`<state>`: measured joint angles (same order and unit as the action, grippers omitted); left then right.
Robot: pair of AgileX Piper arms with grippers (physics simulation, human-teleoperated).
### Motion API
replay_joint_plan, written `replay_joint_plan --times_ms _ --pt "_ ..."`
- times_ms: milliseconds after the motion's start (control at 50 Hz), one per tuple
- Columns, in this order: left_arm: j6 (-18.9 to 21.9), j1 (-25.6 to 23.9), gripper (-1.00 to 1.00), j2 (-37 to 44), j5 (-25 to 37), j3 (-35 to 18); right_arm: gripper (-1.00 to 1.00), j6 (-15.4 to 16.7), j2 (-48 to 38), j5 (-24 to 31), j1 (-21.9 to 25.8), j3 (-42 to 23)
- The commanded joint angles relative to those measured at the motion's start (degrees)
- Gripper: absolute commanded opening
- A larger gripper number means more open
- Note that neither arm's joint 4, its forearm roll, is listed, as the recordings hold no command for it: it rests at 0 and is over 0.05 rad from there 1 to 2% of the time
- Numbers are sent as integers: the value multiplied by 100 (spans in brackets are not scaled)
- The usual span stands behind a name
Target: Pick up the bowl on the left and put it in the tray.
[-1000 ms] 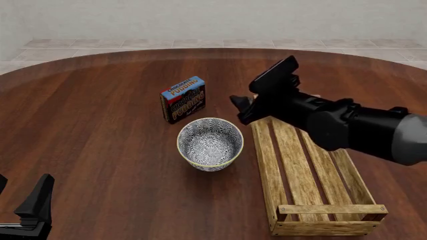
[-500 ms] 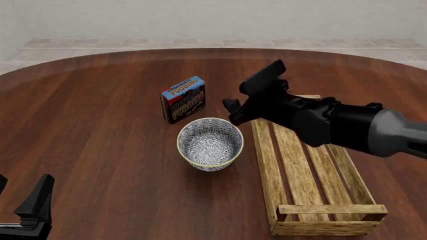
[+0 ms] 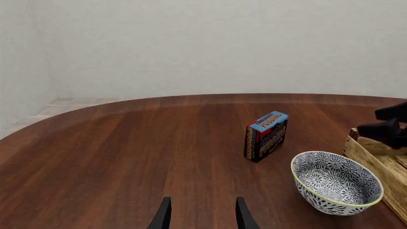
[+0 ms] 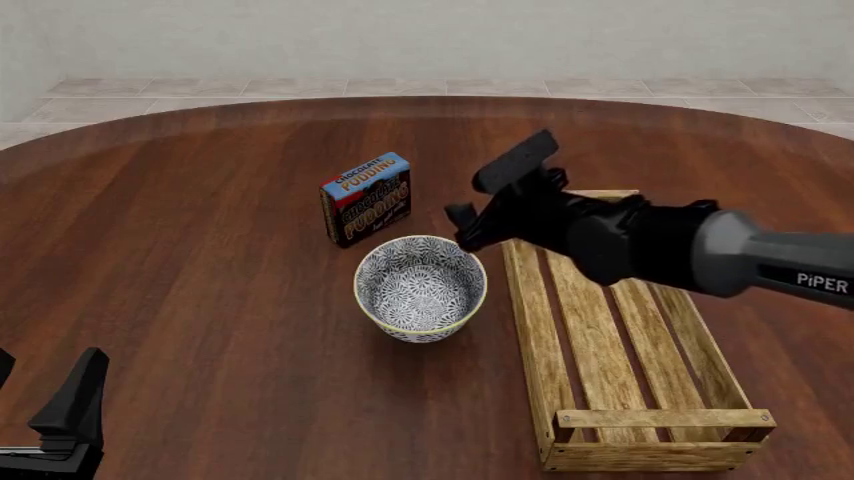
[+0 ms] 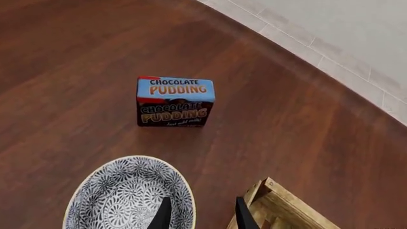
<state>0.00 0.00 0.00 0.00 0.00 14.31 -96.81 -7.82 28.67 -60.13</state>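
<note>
Your right gripper (image 4: pixel 467 225), fingers parted and empty, hangs above the bowl's (image 4: pixel 419 287) far-right rim; the bowl sits mid-tabletop, just left of the tray (image 4: pixel 617 345), whose long axis runs near-to-far. Your left gripper (image 4: pixel 54 415) idles, open, at the near-left edge, far from the bowl.

The left gripper (image 3: pixel 202 215) hangs with fingers parted over bare table (image 3: pixel 114 152). Ahead, the bowl (image 3: pixel 336 182) sits between a pudding box (image 3: pixel 266 135) and the tray (image 3: pixel 380 162).
</note>
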Motion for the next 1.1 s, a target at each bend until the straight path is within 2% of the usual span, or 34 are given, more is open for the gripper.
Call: replay_joint_plan --times_ms 20,480,1100 --pt "0 0 100 0 0 0 100 41 -180 -40 -2 -27" --pt "0 0 100 0 0 0 100 122 -428 -64 122 -55" --pt "0 0 100 0 0 0 100 97 -780 25 -32 -410"
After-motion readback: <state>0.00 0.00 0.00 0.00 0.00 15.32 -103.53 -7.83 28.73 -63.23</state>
